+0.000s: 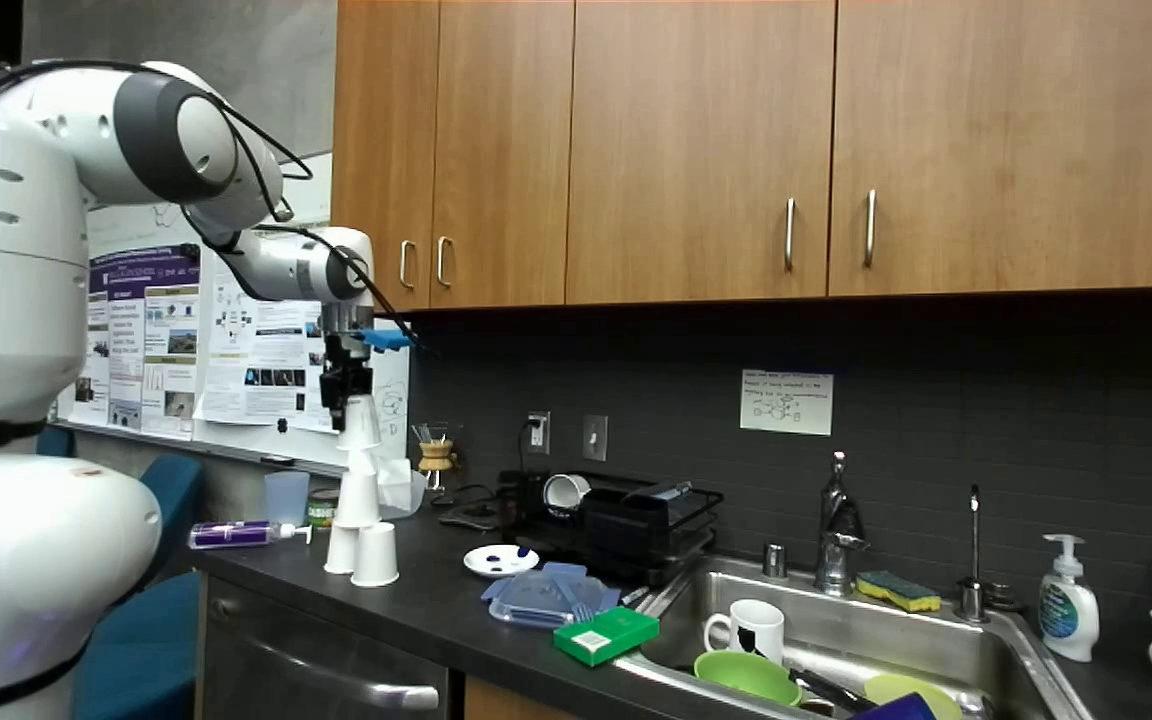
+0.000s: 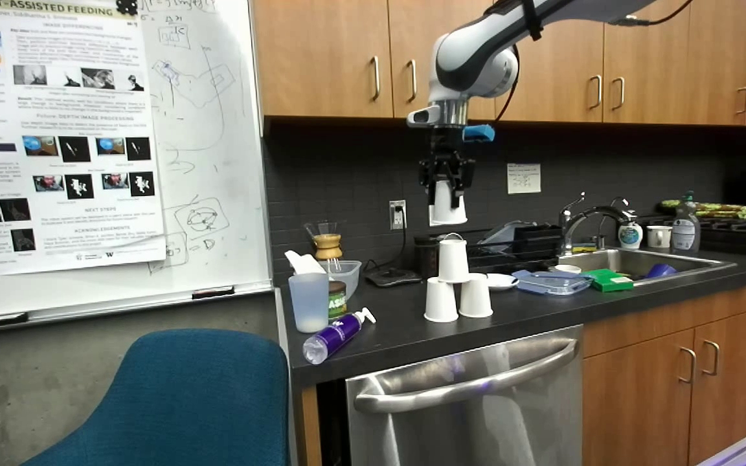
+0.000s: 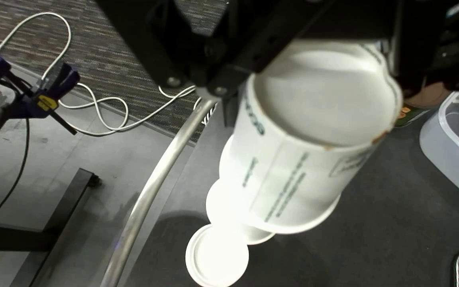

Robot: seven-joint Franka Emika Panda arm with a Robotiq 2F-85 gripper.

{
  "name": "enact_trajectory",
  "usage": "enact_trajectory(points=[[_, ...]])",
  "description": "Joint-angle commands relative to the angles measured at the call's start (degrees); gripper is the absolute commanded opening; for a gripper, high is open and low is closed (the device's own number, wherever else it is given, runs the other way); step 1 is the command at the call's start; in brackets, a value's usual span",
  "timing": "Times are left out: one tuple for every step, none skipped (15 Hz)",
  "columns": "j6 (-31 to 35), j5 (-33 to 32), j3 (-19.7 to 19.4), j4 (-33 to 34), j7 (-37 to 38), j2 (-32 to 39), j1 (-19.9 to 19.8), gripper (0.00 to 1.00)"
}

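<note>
My gripper (image 2: 445,195) is shut on a white paper cup (image 2: 448,210), which hangs base-up between the fingers. In the wrist view that held cup (image 3: 305,159) shows its recessed base, with a dented rim. Under it, on the dark counter, stand three more upturned white cups. The upper cup (image 2: 453,260) rests across the lower left cup (image 2: 441,299) and the lower right cup (image 2: 476,296). A small gap separates the held cup from the upper cup in an exterior view. In the wrist view the held cup partly covers the stack, with one lower cup (image 3: 217,257) visible.
A purple pump bottle (image 2: 337,336) lies near the counter's end, by a bluish translucent cup (image 2: 309,301). Also there are a spotted plate (image 1: 501,560), a plastic container (image 2: 554,283), a green box (image 1: 606,635), a black dish rack (image 1: 636,530) and a sink (image 1: 886,640).
</note>
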Motion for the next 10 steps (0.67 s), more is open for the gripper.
enact_trajectory(points=[[2.9, 1.2, 0.3, -4.4, -0.6, -3.3, -0.1, 0.42], [3.4, 1.2, 0.2, -5.1, -0.6, -3.5, -0.1, 0.42], [3.8, 1.2, 0.2, -5.7, -0.5, -3.7, 0.0, 0.42], [4.2, 1.2, 0.2, -6.3, -0.5, -3.9, 0.0, 0.42], [4.6, 1.2, 0.2, -6.8, -0.4, -4.0, 0.1, 0.42], [5.0, 1.2, 0.2, -7.3, -0.4, -4.2, 0.2, 0.42], [5.3, 1.2, 0.2, -7.7, -0.4, -4.4, 0.2, 0.42], [5.5, 1.2, 0.2, -8.0, -0.3, -4.4, 0.2, 0.42], [5.6, 1.2, 0.2, -8.3, -0.3, -4.5, 0.3, 0.42], [5.8, 1.1, 0.2, -8.4, -0.2, -4.5, 0.3, 0.42]])
